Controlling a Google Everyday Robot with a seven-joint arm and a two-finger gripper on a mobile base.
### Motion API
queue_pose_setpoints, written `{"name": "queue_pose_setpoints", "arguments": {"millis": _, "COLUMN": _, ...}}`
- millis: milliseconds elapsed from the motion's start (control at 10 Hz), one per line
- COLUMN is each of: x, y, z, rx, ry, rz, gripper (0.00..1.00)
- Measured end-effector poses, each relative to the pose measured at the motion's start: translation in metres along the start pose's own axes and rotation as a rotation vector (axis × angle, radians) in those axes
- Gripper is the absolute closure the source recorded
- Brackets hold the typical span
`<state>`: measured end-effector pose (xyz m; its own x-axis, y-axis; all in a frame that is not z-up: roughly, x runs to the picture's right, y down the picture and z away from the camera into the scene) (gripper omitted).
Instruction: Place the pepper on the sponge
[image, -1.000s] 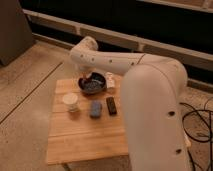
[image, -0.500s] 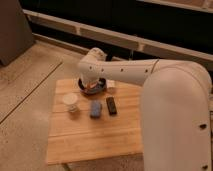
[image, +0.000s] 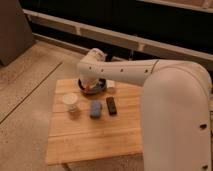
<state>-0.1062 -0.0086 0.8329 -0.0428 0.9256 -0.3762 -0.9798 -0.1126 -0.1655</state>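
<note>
Reaching into dark bowl (image: 102, 85): gripper (image: 90, 88), fingers closed, pepper (image: 88, 92) at its tip; hold unclear. Sponge (image: 95, 109) apart, beside blk bar (image: 111, 105).

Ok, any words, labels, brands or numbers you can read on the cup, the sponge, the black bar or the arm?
None can be read.
The cup, sponge, black bar and white arm show no legible print; any marks are too blurred to tell.
The gripper, down at the dark bowl by the pepper, shows no label either.
</note>
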Motion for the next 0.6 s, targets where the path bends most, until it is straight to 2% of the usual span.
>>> {"name": "queue_pose_setpoints", "arguments": {"millis": 200, "x": 0.033, "y": 0.019, "z": 0.023, "rx": -0.03, "ry": 0.086, "rz": -0.031, "gripper": 1.0}}
{"name": "queue_pose_setpoints", "arguments": {"millis": 300, "x": 0.045, "y": 0.019, "z": 0.031, "rx": -0.027, "ry": 0.121, "rz": -0.043, "gripper": 1.0}}
{"name": "queue_pose_setpoints", "arguments": {"millis": 500, "x": 0.048, "y": 0.012, "z": 0.029, "rx": -0.003, "ry": 0.128, "rz": -0.054, "gripper": 1.0}}
{"name": "queue_pose_setpoints", "arguments": {"millis": 600, "x": 0.046, "y": 0.006, "z": 0.022, "rx": 0.015, "ry": 0.112, "rz": -0.057, "gripper": 1.0}}
